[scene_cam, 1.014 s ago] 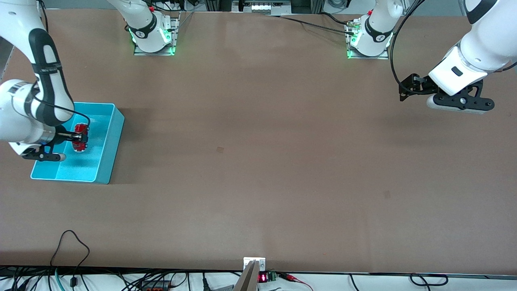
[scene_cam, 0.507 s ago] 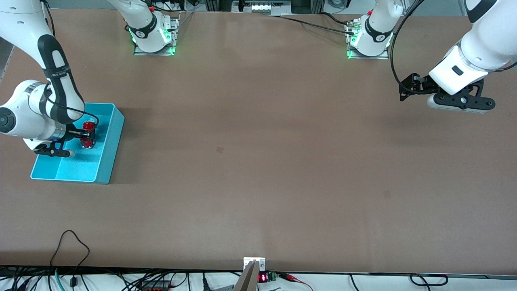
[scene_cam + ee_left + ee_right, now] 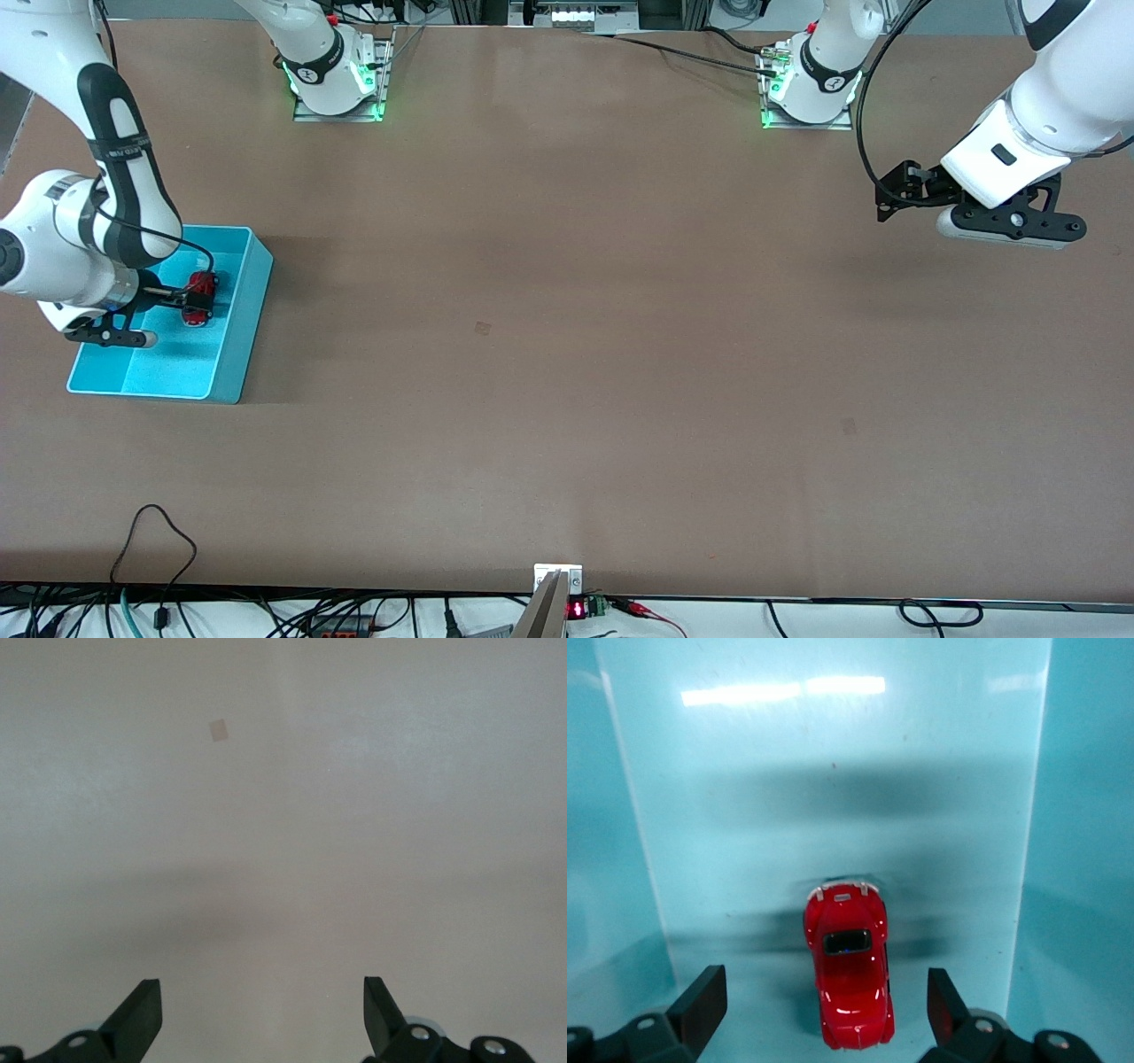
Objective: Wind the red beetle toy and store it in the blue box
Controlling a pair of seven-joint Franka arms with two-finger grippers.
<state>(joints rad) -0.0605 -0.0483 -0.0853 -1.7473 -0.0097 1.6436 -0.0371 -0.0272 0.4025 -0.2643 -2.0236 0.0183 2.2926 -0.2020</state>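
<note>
The red beetle toy [image 3: 201, 297] lies on the floor of the blue box [image 3: 241, 319], in the part of the box farther from the front camera. In the right wrist view the red beetle toy [image 3: 849, 979] sits on its wheels on the blue box floor [image 3: 833, 771]. My right gripper [image 3: 192, 299] is down inside the box. It is open, with one finger on each side of the toy and not touching it [image 3: 824, 990]. My left gripper [image 3: 884, 197] is open and empty, waiting above bare table at the left arm's end [image 3: 261, 997].
The blue box stands at the right arm's end of the brown table. Its thin walls [image 3: 1036, 842] rise close on both sides of the right gripper. A small dark mark [image 3: 483, 328] lies mid-table. Cables [image 3: 151, 540] hang at the table's front edge.
The right gripper carried the toy toward the box wall at the table's middle side and lowered. Its jaws now stand open with the toy on the box floor. The left arm barely moved.
</note>
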